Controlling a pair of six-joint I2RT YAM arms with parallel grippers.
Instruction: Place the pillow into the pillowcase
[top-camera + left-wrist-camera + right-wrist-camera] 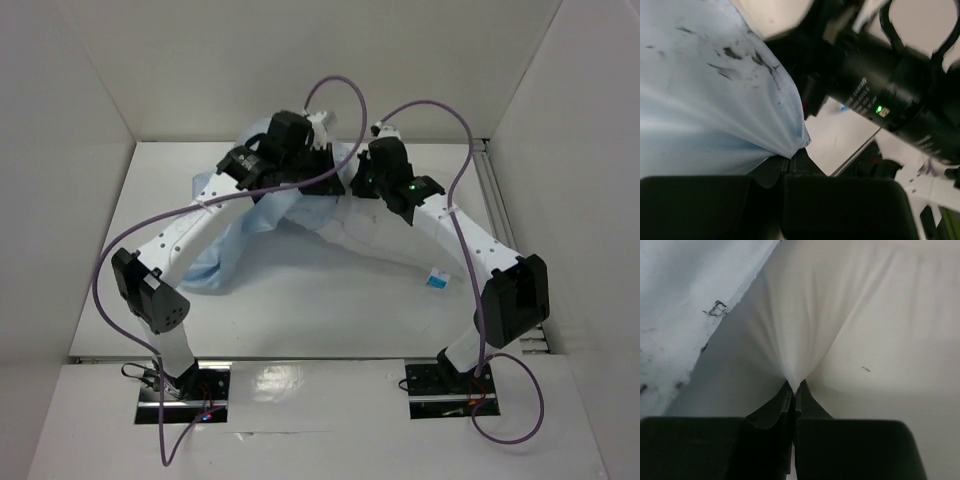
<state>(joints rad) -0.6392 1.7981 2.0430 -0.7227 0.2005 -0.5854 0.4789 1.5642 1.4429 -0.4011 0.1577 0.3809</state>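
A white bench (330,310) forms the floor of a plain booth. Bare white walls (300,60) rise beyond the two hands and on either side of them, and a metal rail (492,200) runs along the bench edge out past the right hand. The bench surface is smooth and matte. At its near edge a glossier white shelf (320,385) carries the arm bases. Purple cables (340,95) loop above both wrists.

The left hand (789,159) is clenched on a gathered fold of the pillowcase (705,100). The light blue, dark-specked fabric fans away from its fingertips in taut creases. To the right of that hand is the black housing of the right arm (890,95), showing a green light, with a strip of bench beneath it.

The right hand (795,387) is pinched tight on a peak of the pillow (865,315), whose white cover pulls into folds that meet at the fingertips. Left of this hand runs the pale, speckled pillowcase edge.

From above, the pillow lies on the bench under both hands, its tag (437,279) on the corner below the right hand. The pillowcase trails from the left hand back along the left arm.
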